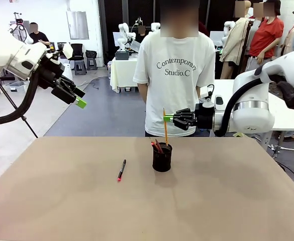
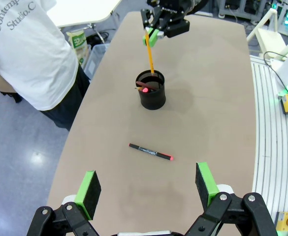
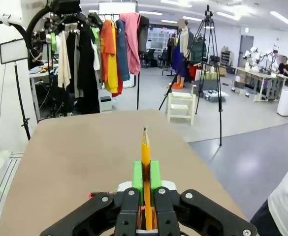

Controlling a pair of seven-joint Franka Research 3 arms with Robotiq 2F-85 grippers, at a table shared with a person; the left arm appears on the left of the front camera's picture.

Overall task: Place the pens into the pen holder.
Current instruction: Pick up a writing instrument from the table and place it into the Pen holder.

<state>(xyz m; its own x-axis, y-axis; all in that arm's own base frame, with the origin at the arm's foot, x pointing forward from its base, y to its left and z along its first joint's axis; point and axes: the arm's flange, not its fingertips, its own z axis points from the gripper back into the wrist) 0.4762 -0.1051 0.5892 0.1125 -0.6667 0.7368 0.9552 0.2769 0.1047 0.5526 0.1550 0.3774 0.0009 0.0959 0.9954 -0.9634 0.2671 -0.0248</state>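
While I hover, my right hand (image 1: 165,118): pinching yellow pencil (image 1: 165,130) upright over pen holder (image 1: 162,159).
Left hand (image 1: 79,99): spread, raised.

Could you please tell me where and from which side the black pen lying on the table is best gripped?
Probably best: grip the black pen at mid-barrel, straight down from above, with the open left tool set across its length. It lies flat on the table, clear of the pen holder, both long sides free.

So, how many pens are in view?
At least 4: a yellow one in the right gripper above the holder, two or more reddish ones inside it, a black one on the table.
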